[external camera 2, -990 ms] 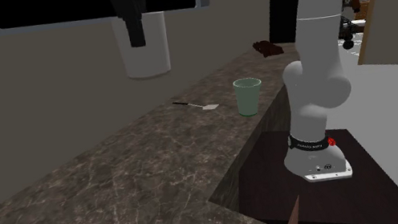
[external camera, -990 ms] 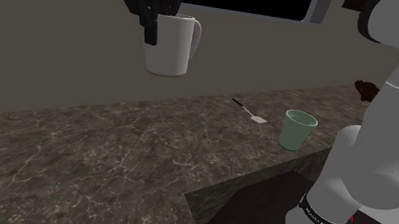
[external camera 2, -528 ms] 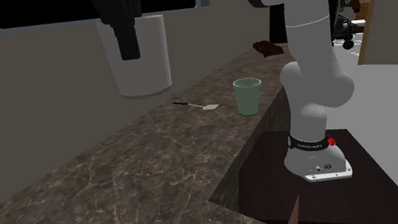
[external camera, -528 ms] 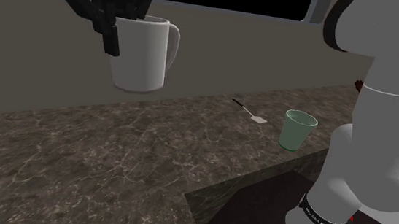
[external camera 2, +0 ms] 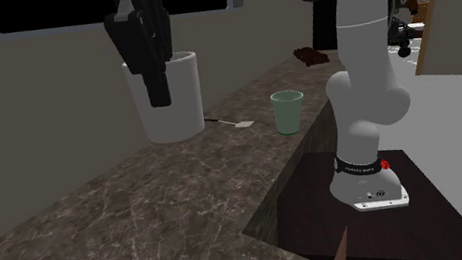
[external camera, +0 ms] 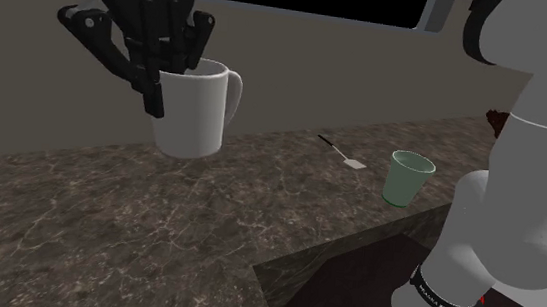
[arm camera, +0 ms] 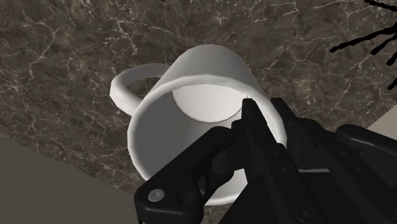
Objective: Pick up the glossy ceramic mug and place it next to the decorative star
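**Mug in grasp over the counter; placement mark unconfirmed**

Grasp: my gripper (external camera: 161, 89) is clamped on the mug (external camera: 199, 122). One finger is inside the mouth and the other runs down the outer wall, pinching the rim on the side opposite the handle (arm camera: 127, 86).

Position: the mug hangs upright, low over the counter (external camera: 155, 228). It is well apart from the green cup (external camera: 405, 178), and the spatula (external camera: 342, 153) lies between the cup and the mug.

Handling, as judged:
- The body is white, smooth and rigid, and the wrist view shows it empty.
- I expect a hard, slick surface with moderate weight.
- A pinch on one wall carries the load off-centre, so the mug could pivot or slide between my fingers if tilted or jolted.
- It is likely brittle, so it should be kept upright and set down softly.
- The rim wall serves as a hold; the handle is too awkward for two flat fingers.

Not established:
- I cannot tell whether the base touches the counter or rides just above it.
- My own hand covers the contact of the outer finger in the wrist view.
- A dark reddish lump (external camera: 500, 123) sits beyond the green cup, on the side away from the mug, partly cut off by my arm. It may be the star, but I cannot tell.
- Thin black spiky lines (arm camera: 375, 32) are unidentified.
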Robot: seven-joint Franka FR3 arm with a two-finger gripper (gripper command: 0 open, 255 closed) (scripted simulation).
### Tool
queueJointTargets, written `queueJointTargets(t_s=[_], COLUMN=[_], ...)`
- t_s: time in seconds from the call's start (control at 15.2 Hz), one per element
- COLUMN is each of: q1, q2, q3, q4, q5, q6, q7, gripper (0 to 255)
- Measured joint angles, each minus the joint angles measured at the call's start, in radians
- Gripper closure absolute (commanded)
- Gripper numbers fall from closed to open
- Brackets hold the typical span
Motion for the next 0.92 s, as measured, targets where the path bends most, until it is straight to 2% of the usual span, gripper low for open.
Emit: queueJointTargets(t_s=[0.92], q1=[-0.032], q2=[-0.086], q3=[-0.017], q4=[-0.284], q5=[0.052], q6=[0.216], q7=[-0.019], gripper=[255])
